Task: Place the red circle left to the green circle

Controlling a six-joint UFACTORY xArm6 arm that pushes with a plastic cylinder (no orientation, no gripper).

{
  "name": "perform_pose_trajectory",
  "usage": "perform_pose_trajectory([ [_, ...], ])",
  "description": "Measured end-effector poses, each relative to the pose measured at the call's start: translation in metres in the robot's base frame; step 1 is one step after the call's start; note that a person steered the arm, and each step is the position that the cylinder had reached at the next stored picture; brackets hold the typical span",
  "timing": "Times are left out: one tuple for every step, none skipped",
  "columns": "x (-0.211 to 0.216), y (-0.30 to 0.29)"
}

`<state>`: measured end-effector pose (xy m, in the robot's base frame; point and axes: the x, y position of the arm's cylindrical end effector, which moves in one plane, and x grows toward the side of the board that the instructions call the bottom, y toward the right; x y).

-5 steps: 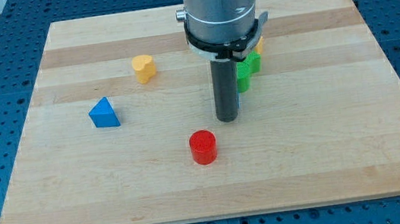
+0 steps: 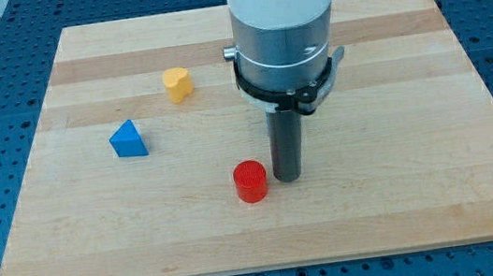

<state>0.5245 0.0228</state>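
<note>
my tip (image 2: 288, 176) just right of red circle (image 2: 251, 182), wooden board (image 2: 422, 182)

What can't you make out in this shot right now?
- Green circle: not visible in the camera view; the arm's metal housing likely hides it.
- Contact: my tip sits just to the view's right of the red circle; whether they touch is unclear.
- Yellow block: exact shape too small to tell.
- Arm's upper part: cut off by the view's top.
</note>
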Motion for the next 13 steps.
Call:
perform_pose_trajectory([
  [0.002, -0.014],
  [0.006, -0.033],
  [0.015, -0.039],
  [0.04, -0.039],
  [0.057, -0.042],
  [0.052, -0.059],
  [0.036, -0.067],
  [0.018, -0.072],
  [0.0, -0.085],
  [0.004, -0.091],
  [0.004, -0.107],
  [0.002, -0.127],
  [-0.008, -0.129],
])
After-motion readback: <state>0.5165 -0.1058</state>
